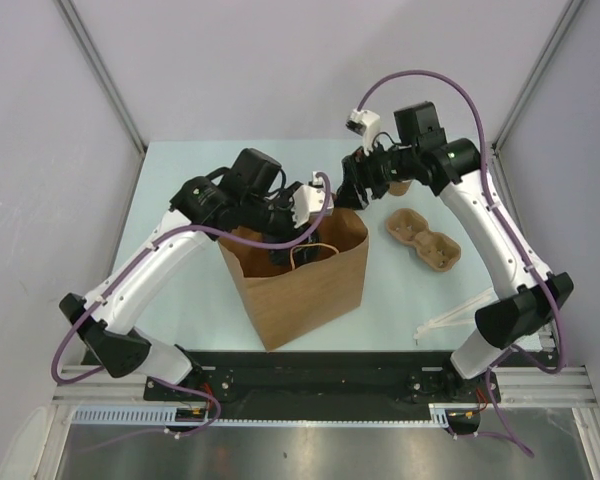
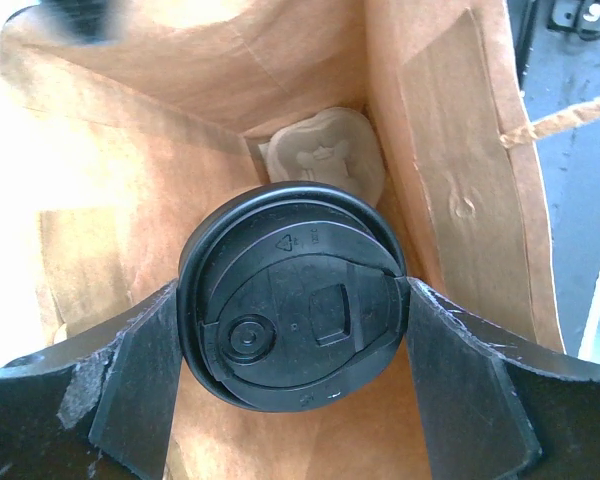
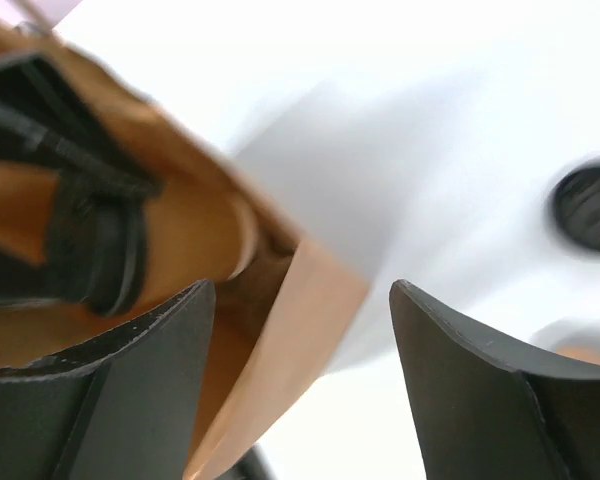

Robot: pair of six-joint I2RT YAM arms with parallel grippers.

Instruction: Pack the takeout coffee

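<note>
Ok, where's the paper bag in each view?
Top: bag at centre, mouth open upward.
Left wrist: its inner walls fill the frame.
Right wrist: its rim crosses the left half, blurred.
Shared landmark: the left hand inside the bag, closed on a black lid; probably the dark shape at left in right wrist.

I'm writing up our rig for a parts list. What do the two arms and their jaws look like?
Both the left arm and right arm have white links with black joints. A purple cable loops along each. The right arm shows a small green light. Jaws are flat, black wedges with scuffed edges.
</note>
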